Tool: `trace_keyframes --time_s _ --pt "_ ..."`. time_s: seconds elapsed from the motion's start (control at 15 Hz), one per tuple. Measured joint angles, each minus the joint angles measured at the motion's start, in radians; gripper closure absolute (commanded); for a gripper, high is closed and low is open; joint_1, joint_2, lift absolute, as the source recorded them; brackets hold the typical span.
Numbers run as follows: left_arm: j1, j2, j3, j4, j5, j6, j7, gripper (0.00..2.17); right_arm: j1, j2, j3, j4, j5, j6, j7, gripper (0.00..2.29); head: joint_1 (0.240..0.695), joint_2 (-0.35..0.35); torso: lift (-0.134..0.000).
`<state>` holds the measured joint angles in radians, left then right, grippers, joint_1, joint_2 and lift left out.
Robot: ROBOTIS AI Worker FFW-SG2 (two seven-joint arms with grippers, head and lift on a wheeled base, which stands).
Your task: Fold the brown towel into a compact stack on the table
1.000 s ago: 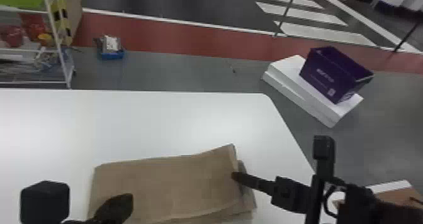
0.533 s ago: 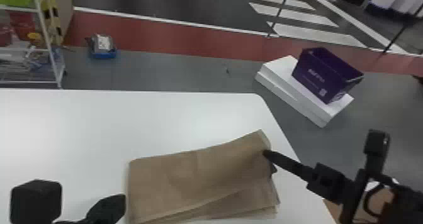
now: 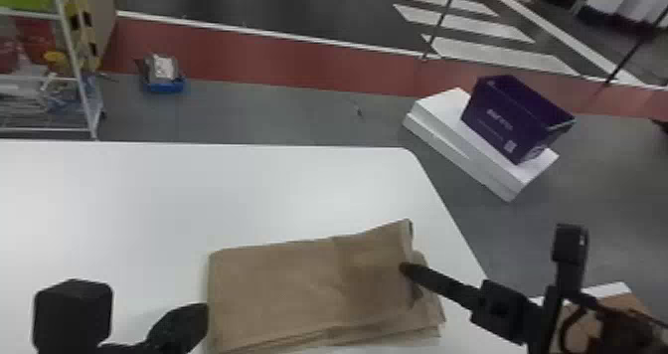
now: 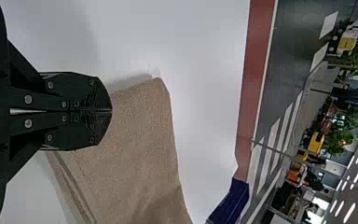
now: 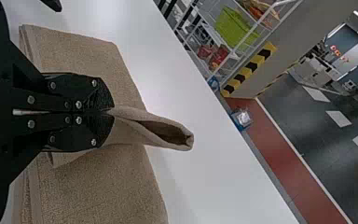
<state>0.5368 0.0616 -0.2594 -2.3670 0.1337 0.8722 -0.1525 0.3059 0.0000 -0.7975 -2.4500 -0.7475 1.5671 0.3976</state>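
You're mid-fold, by my read: the brown towel point(image 3: 298, 288) is in flat layers, and your right hand point(image 5: 113, 112) has a pinch of its right end, fingers closed on the cloth. A loop of fabric sticks out past those fingertips, far corner looks a bit raised.

Your left hand point(image 4: 111, 111) is narrow, fingers together, nothing seen between them. It's right by the towel's left end; can't tell if it's touching. Towel lies on the table point(image 3: 199, 194) between your two hands.

Next, I'd say: lift the pinched end clear, carry it toward the left hand, lay it over the stack, then let go and flatten. Keep the left hand near that end to steady the layers, but out of the landing spot. Watch for the under layers, they're fanned out on your near side and could drag or skew. Square them after.

Count: towel, one. Hands, two. Table, one. Purple bin point(image 3: 512, 114), one, off the table, well beyond the right hand; not part of this.
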Motion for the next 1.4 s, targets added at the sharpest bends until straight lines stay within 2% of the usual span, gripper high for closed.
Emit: trace_keyframes --time_s 0.27,0.53,0.8,1.07,1.4 --pt "-0.006 0.000 -0.034 0.070 0.032 -0.194 -0.017 1.87 0.026 0.000 0.029 0.020 0.086 0.000 0.006 1.84 0.695 -0.350 -0.124" --pt "-0.104 -0.007 -0.124 0.214 0.051 -0.219 -0.055 1.87 0.046 0.000 0.024 0.027 0.092 0.000 0.017 1.84 0.695 -0.350 -0.124" --pt "-0.177 -0.010 -0.199 0.367 0.036 -0.255 -0.033 1.87 0.056 0.000 0.022 0.037 0.092 0.000 0.030 1.84 0.695 -0.350 -0.124" --pt "-0.142 0.002 -0.174 0.304 -0.004 -0.161 -0.006 1.87 0.059 0.000 0.039 0.022 0.079 0.000 0.017 1.84 0.695 -0.350 -0.124" --pt "-0.083 0.006 -0.108 0.235 -0.038 -0.106 0.002 1.87 0.047 0.000 0.140 0.001 0.087 0.000 -0.039 1.84 0.695 -0.350 -0.124"
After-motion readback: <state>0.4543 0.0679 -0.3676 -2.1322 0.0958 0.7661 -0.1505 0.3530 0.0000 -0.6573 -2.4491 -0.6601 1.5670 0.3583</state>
